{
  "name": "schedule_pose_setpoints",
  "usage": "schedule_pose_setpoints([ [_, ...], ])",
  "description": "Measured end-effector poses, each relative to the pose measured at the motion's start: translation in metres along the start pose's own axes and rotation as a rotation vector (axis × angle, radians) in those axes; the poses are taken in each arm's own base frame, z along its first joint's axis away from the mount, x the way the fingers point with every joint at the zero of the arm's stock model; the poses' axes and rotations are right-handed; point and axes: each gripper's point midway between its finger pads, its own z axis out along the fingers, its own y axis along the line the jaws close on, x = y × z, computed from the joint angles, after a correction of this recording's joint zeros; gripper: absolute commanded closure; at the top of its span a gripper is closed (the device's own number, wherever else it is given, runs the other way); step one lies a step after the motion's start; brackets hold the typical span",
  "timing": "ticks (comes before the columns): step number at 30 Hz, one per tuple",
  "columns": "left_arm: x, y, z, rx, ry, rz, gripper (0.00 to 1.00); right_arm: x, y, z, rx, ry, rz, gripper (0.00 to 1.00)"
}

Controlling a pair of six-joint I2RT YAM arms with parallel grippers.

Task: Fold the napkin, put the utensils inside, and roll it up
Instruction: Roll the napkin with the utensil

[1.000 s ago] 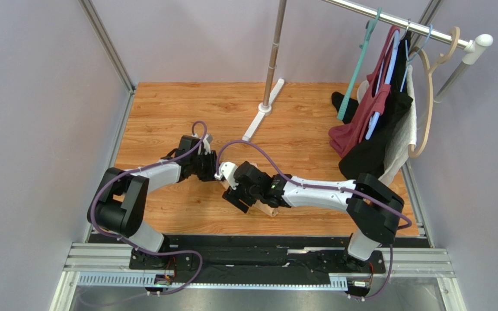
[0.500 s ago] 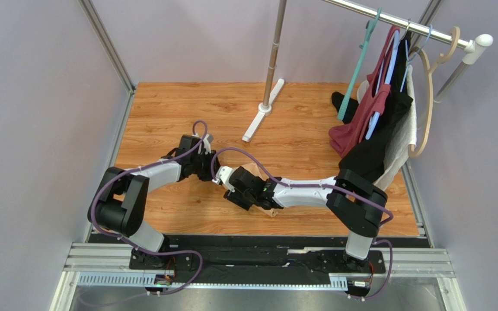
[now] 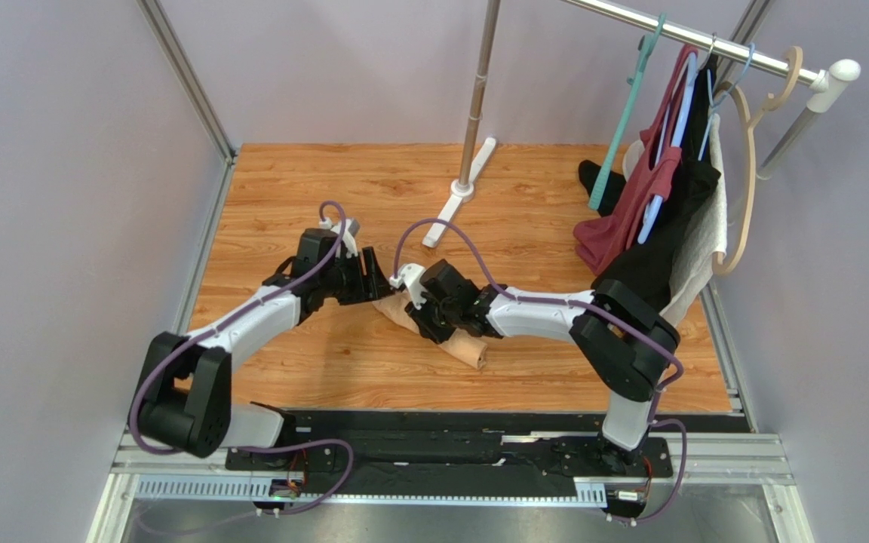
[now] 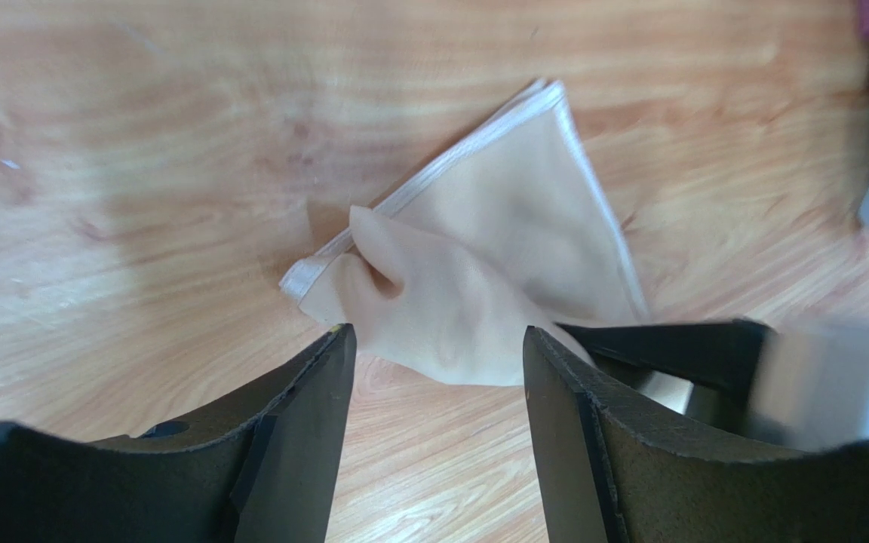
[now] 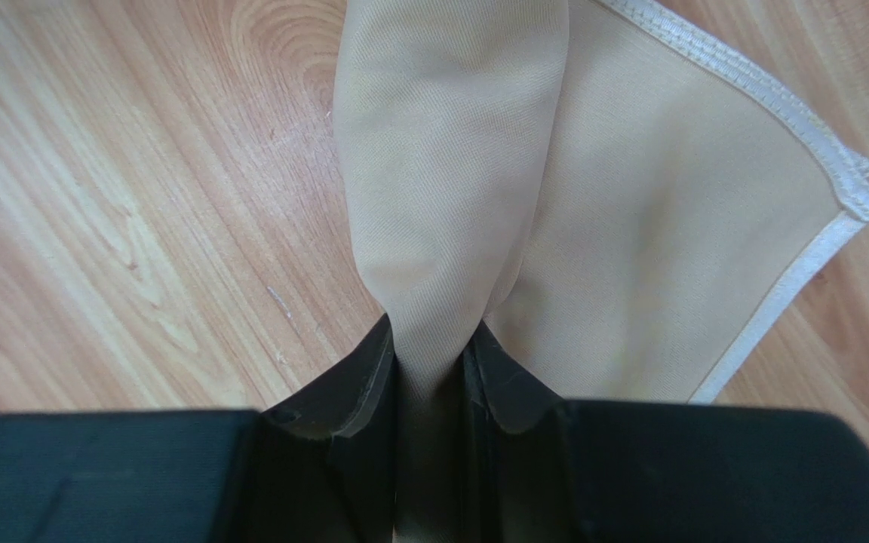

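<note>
As left gripper (image 4: 433,351) has opened, right gripper (image 5: 428,339) now pinches napkin (image 5: 632,204).

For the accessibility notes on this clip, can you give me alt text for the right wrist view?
The right arm's two dark fingers pinch a raised fold of the peach napkin at bottom centre. The rest of the napkin lies on the wooden table beyond, its pale hemmed edge running down the right side.

Right gripper (image 5: 433,368) is pinching a raised fold of the napkin (image 5: 632,204) over the wood table (image 5: 122,204); probably a rolled part.
</note>
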Motion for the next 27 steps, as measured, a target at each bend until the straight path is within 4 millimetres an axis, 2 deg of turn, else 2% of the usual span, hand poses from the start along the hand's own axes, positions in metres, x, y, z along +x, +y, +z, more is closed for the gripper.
schedule_pose_setpoints([
  [3,-0.012,-0.005,-0.012,0.000,-0.063,0.018,0.35,-0.001,0.002,-0.003,-0.108,-0.005,0.101,0.82],
  [5,-0.012,-0.005,-0.017,-0.002,-0.084,0.023,0.34,-0.001,0.003,-0.004,-0.172,0.001,0.168,0.83],
  [14,0.033,0.018,-0.013,-0.036,0.000,-0.012,0.34,-0.008,0.023,-0.001,-0.464,0.051,0.400,0.84],
  [21,0.036,0.018,-0.006,-0.016,0.002,-0.023,0.34,-0.006,0.029,-0.001,-0.602,0.095,0.528,0.85],
  [27,0.044,0.023,0.007,-0.014,0.040,-0.043,0.36,-0.004,0.030,0.000,-0.643,0.116,0.572,0.83],
])
